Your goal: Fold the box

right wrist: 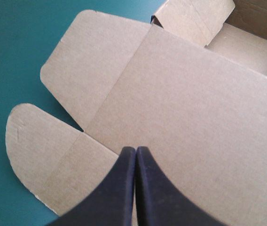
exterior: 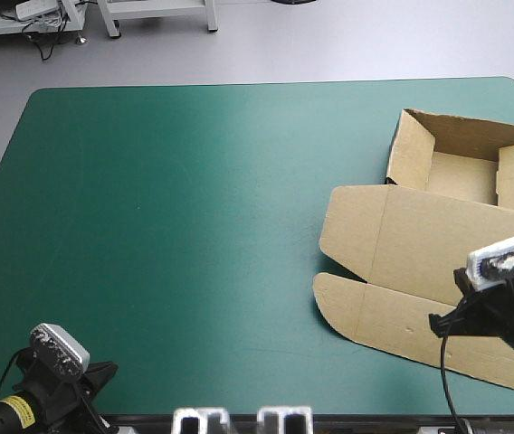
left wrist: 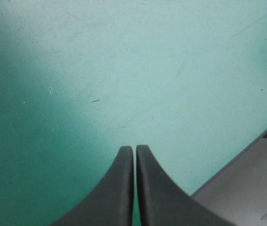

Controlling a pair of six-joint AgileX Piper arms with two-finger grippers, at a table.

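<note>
The brown box [exterior: 438, 262] lies at the table's right side as an open tray with raised walls [exterior: 461, 158] at the far end and its lid flat toward the near edge. In the right wrist view the lid panel [right wrist: 185, 108] fills the space ahead, with rounded flaps [right wrist: 35, 141] beside it. My right gripper [right wrist: 136, 149] hovers over the lid's near part, fingers shut and holding nothing. Over bare teal-green cover at the near left corner, my left gripper [left wrist: 134, 149] is shut, far from the box.
The teal-green cover [exterior: 176, 235] stretches bare across the left and middle of the table. In the left wrist view the table's edge [left wrist: 246, 155] runs close beside the gripper, with grey floor beyond it.
</note>
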